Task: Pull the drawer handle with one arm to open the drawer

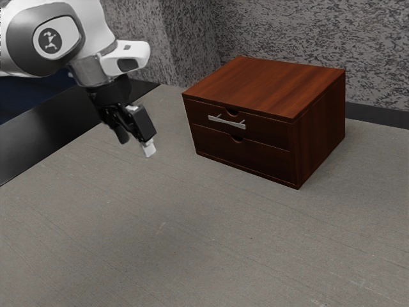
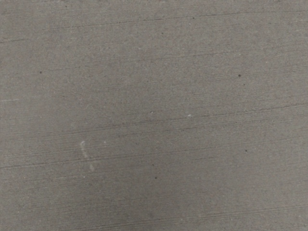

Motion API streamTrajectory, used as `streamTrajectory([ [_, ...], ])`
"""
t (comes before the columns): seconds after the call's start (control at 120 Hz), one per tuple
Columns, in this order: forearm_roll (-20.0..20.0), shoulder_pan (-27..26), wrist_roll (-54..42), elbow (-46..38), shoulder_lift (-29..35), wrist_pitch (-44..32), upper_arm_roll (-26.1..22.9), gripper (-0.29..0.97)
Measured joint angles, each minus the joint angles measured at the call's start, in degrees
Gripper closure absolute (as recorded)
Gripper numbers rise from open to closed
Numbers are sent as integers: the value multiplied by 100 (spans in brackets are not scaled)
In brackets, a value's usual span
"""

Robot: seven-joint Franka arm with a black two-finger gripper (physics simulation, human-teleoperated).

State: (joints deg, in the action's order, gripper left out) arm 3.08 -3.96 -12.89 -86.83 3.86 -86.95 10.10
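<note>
A dark red wooden cabinet (image 1: 268, 86) with two drawers stands on the grey table, at the exterior view's right of centre. The top drawer (image 1: 255, 128) carries a silver bar handle (image 1: 226, 121) near its middle, and its front sits flush with the cabinet. The lower drawer (image 1: 246, 155) is also flush and has only a small notch. My gripper (image 1: 135, 146) hangs above the table well to the left of the cabinet, pointing down and slightly toward it. Its fingers are open with nothing between them. The wrist view looks down on bare table surface (image 2: 154, 115).
The grey table (image 1: 192, 243) spreads wide in front of the cabinet and under my hand. A black strip (image 1: 38, 141) borders the table at the exterior view's left. A rough grey wall (image 1: 287, 32) stands behind the cabinet.
</note>
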Motion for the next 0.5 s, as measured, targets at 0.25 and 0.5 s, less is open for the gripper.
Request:
streamTrajectory([
  [0.25,-160,-128,127,-75,-21,-267,-3,2],
  [0.5,33,-333,2743,367,63,53,-831,3],
])
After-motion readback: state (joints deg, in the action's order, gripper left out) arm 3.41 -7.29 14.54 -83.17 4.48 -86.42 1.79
